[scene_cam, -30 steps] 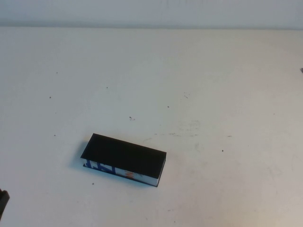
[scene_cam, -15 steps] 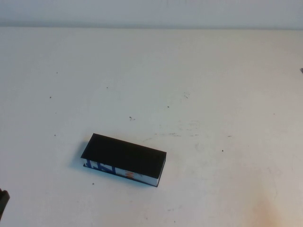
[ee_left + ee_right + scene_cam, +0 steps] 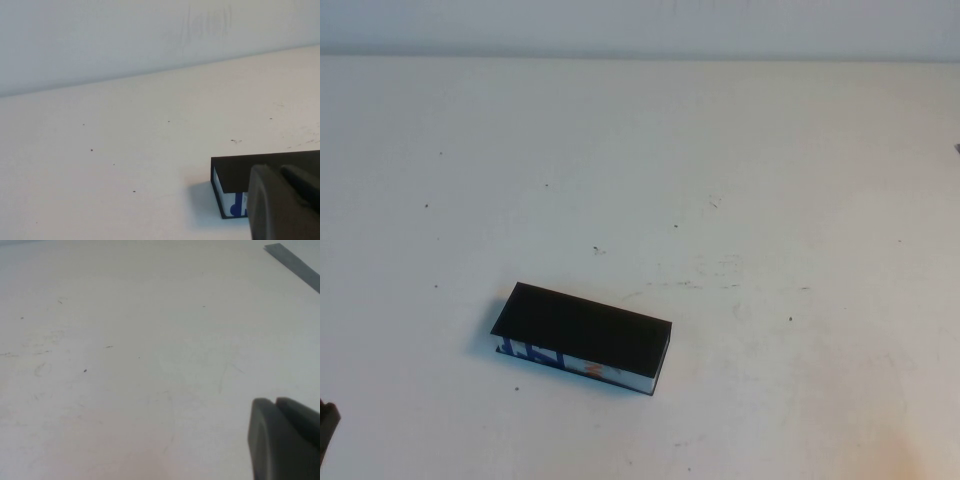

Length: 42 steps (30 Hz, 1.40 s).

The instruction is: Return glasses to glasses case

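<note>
Nearest the robot, the left tool (image 3: pixel 285 202) hovers well above the near-left corner of the worktop (image 3: pixel 740 150), only a dark sliver of it showing at the edge of the high view. In its own wrist view its 2 dark fingers (image 3: pixel 265 200) lie pressed side by side with just a thin seam between them, so it looks clenched on nothing. The right tool (image 3: pixel 285 440) is outside the high view altogether; its wrist view shows it hovering over bare worktop on the right side, fingers likewise together and empty.

A little further in lies the glasses case (image 3: pixel 582 340), left of centre and towards the near edge. Its black lid is down flat, with the white, blue and orange printed side facing the robot. Its long axis runs roughly left to right, skewed so the left end sits slightly further from the robot than the right end. The case lies forward and to the right of the left tool, which is plainly the nearer arm; the left wrist view catches one end of the case just beyond the fingers.

The glasses are nowhere to be seen; whether they are inside the shut case I cannot tell

Beyond the case the worktop carries only faint scuffs, specks and a grey strip at the far right, back to the pale wall (image 3: pixel 640 25)
</note>
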### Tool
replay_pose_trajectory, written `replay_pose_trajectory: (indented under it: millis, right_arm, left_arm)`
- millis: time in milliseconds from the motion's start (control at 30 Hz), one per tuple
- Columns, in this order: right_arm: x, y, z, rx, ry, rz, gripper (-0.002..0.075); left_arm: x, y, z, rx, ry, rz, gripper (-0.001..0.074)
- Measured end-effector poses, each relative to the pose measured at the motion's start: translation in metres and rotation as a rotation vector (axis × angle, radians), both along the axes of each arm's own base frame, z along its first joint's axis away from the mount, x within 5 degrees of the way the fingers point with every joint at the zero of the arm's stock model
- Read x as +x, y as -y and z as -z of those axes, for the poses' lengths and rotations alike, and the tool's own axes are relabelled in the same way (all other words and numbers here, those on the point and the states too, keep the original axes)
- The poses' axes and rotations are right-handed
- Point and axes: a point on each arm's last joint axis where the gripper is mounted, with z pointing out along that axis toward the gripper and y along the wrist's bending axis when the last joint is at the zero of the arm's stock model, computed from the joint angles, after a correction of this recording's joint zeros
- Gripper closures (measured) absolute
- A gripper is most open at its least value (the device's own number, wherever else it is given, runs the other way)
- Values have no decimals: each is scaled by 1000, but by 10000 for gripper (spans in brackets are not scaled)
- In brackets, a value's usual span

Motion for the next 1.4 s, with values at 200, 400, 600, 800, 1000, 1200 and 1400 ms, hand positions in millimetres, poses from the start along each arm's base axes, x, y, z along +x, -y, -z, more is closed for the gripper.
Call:
replay_pose_trajectory:
  millis: [200,400,600,800,1000,1200,1400]
  right_arm:
    - [0,0,0,-2,-2,0,737]
    - [0,0,0,-2,-2,0,737]
    - [0,0,0,-2,-4,0,737]
    - [0,0,0,-2,-4,0,737]
    - [0,0,0,-2,-4,0,737]
    - [0,0,0,-2,-4,0,737]
    - [0,0,0,-2,-4,0,737]
  left_arm:
    - [0,0,0,0,0,0,736]
    - [0,0,0,0,0,0,736]
    - [0,0,0,24,12,-3,736]
    - [3,-8,-7,4,85,-117,736]
    - [3,-15,6,43,-61,-247,736]
    - [1,-16,18,68,-190,-273,736]
    - [1,-16,18,66,-194,-274,736]
